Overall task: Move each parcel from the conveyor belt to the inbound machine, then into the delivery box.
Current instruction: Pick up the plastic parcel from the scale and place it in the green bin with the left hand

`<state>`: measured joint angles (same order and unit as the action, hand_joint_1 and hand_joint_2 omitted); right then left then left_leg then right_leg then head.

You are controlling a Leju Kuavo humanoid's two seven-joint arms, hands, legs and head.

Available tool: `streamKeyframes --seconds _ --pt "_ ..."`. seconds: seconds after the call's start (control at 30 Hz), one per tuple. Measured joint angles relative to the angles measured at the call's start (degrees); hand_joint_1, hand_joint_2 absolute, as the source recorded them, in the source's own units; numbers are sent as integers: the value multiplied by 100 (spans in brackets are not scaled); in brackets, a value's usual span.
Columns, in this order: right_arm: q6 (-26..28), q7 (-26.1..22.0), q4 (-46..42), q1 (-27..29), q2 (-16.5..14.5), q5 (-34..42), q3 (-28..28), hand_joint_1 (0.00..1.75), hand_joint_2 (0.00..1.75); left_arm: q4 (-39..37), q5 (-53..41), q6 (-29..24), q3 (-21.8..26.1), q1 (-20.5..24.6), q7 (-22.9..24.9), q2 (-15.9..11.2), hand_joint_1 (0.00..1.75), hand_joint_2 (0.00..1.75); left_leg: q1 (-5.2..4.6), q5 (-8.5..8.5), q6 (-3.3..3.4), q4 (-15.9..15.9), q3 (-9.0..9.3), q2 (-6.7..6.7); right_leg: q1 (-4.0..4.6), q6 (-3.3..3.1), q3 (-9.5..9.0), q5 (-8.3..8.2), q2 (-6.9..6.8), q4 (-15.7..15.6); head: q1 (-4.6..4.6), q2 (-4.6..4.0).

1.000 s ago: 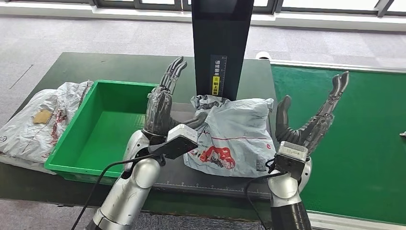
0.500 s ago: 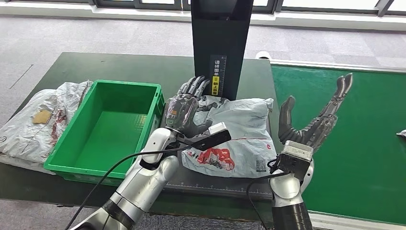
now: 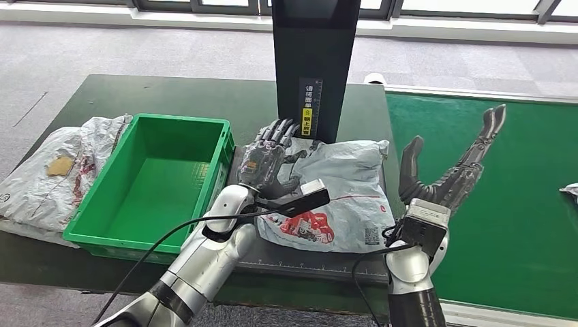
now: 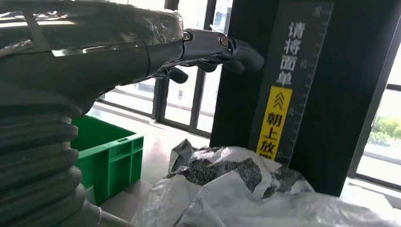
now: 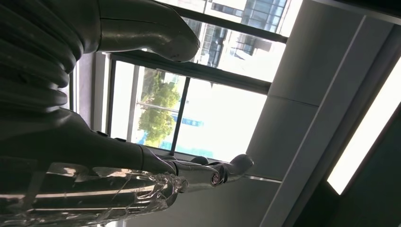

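A grey-white parcel (image 3: pixel 344 191) with red print lies on the black platform (image 3: pixel 307 257) of the inbound machine, at the foot of its black post (image 3: pixel 315 61). My left hand (image 3: pixel 268 160) hovers palm down over the parcel's left end, fingers stretched toward the post and holding nothing. In the left wrist view the fingers (image 4: pixel 222 45) stay above the crumpled parcel (image 4: pixel 236 194), clear of it. My right hand (image 3: pixel 446 170) stands open, palm up, just right of the parcel at the edge of the green conveyor belt (image 3: pixel 511 204). The green delivery box (image 3: pixel 102 231) sits left of the platform.
Another grey parcel (image 3: pixel 48 174) lies on the dark table left of the box. A parcel corner (image 3: pixel 570 192) shows at the belt's far right edge. The post (image 4: pixel 326 94) rises close behind the parcel, with a yellow label.
My left hand swung from upright beside the box to palm down over the parcel's left end and is still moving. The right hand barely moved. A parcel edge crept in on the belt's right.
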<state>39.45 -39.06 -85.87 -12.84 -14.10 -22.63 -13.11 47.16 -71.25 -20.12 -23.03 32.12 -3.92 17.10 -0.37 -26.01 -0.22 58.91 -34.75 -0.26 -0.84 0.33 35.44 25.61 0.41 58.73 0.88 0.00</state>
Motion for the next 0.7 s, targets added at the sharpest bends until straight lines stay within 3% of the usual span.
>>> streamKeyframes --seconds 0.13,0.27,0.4,0.67,0.7 --pt "-52 8 -4 -3 0 10 0 0 175 -282 -176 66 0 55 21 44 0 175 0 0 0 0 -1 -1 0 0 0 0 0 0 1 0" --pt "-136 34 10 -45 0 45 0 0 175 -656 -461 461 -27 179 4 96 0 175 0 0 0 0 -2 -2 0 0 0 0 -1 0 1 0" --pt "-223 96 80 -107 -8 102 0 0 175 -1155 -589 970 -191 217 -385 231 0 175 -1 -1 1 0 -5 -8 -1 0 -1 0 -6 0 0 0" --pt "-227 109 151 -118 -17 121 21 0 175 -1539 -162 1388 -524 248 -858 364 0 175 -1 -1 1 0 -5 -13 -1 1 -2 1 -12 -1 1 0" --pt "-227 113 152 -118 -17 125 31 0 175 -1552 -86 1411 -583 251 -916 371 38 175 -1 -1 1 0 -5 -13 -1 1 -2 1 -12 -1 1 0"
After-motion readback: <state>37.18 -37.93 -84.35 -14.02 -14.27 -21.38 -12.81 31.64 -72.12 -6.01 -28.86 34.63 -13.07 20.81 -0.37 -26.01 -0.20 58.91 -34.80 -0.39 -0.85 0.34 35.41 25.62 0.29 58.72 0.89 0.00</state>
